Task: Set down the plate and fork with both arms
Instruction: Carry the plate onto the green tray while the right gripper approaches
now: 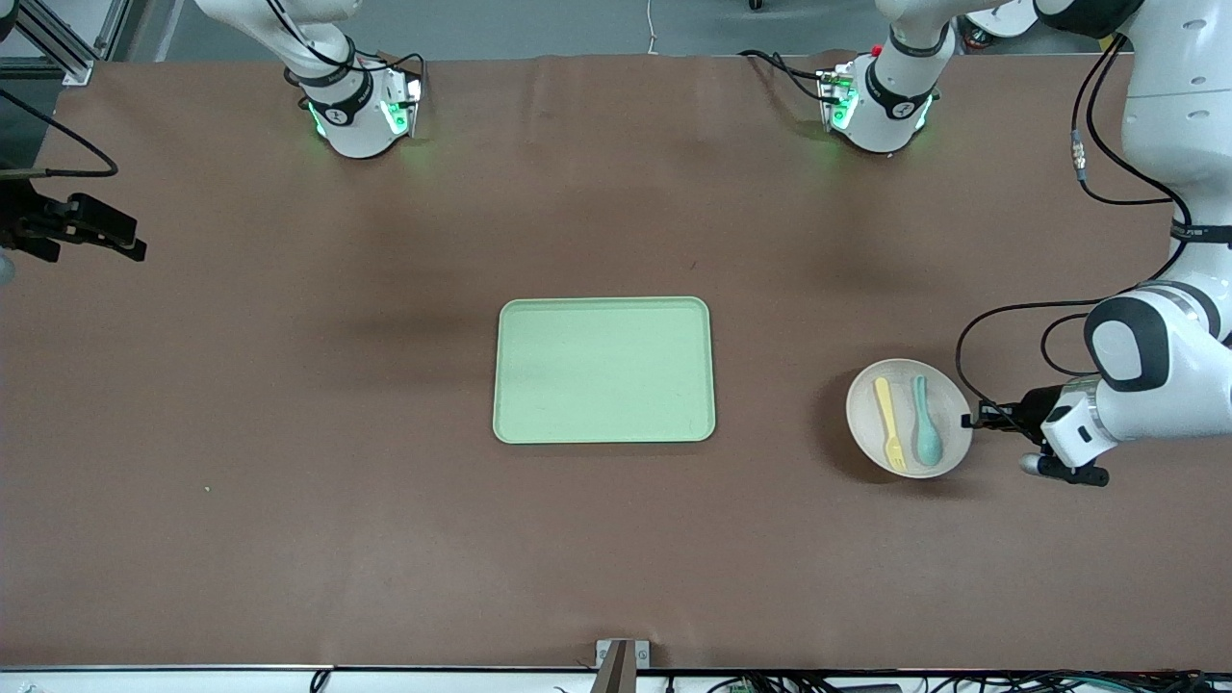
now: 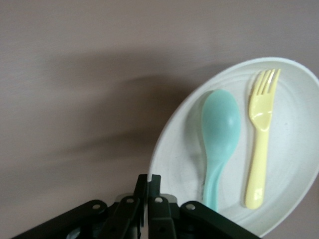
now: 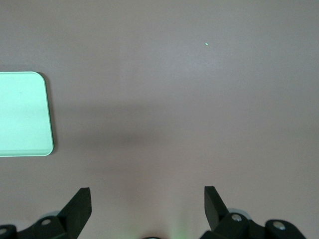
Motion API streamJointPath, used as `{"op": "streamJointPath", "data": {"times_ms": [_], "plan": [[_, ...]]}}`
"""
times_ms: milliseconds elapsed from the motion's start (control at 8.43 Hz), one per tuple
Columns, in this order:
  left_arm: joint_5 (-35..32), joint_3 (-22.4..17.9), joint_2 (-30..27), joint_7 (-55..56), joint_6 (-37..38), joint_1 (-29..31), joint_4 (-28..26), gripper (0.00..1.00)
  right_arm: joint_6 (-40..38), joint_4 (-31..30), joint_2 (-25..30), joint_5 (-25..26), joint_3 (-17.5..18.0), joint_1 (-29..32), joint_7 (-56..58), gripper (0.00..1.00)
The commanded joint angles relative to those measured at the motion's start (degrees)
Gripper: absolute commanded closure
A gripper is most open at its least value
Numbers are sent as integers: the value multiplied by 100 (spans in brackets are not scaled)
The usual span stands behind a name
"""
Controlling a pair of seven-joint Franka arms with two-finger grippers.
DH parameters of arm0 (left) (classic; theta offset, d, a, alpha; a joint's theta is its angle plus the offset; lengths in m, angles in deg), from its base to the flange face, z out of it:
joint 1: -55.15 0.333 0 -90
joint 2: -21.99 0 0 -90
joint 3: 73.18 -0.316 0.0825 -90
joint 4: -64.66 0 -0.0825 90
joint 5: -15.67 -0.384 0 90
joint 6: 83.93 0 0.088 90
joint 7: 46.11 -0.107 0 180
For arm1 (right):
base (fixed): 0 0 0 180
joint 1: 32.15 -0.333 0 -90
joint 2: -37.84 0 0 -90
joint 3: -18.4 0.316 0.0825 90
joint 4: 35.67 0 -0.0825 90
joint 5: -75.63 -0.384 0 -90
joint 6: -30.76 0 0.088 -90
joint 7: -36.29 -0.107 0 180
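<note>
Bench [image 1: 289,433]: plain matte brown covering. Tray [image 1: 604,371] pale green, unpatterned; plate [image 1: 948,456] matte off-white, carrying a pale yellow fork [image 1: 889,422] and a teal spoon [image 1: 926,423]. Arms white with black joint bands, bases glowing green; left end effector [image 1: 970,421] and right end effector [image 3: 147,204] both black.

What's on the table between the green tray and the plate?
Nothing: in the front view the stretch of brown table between the green tray and the plate is bare. The fork and spoon lie on the plate.
</note>
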State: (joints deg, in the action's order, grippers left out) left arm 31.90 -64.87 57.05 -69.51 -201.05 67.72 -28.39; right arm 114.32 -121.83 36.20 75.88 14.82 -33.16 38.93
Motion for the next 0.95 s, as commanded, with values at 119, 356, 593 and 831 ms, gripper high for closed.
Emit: {"op": "streamJointPath", "data": {"times_ms": [119, 356, 593, 831], "plan": [[-102, 662, -210, 1306, 120, -358, -30, 100, 326, -312, 59, -69, 6, -405, -132, 0], [3, 760, -184, 2238, -107, -981, -47, 100, 957, -777, 24, -69, 15, -1082, -1024, 0], [21, 865, -166, 2977, -519, -1570, -213, 100, 1398, -893, -395, -356, 15, -1636, -1371, 0], [12, 865, -166, 3436, -1386, -2274, -642, 100, 1811, -893, -861, -684, 15, -2032, -1372, 1]]}}
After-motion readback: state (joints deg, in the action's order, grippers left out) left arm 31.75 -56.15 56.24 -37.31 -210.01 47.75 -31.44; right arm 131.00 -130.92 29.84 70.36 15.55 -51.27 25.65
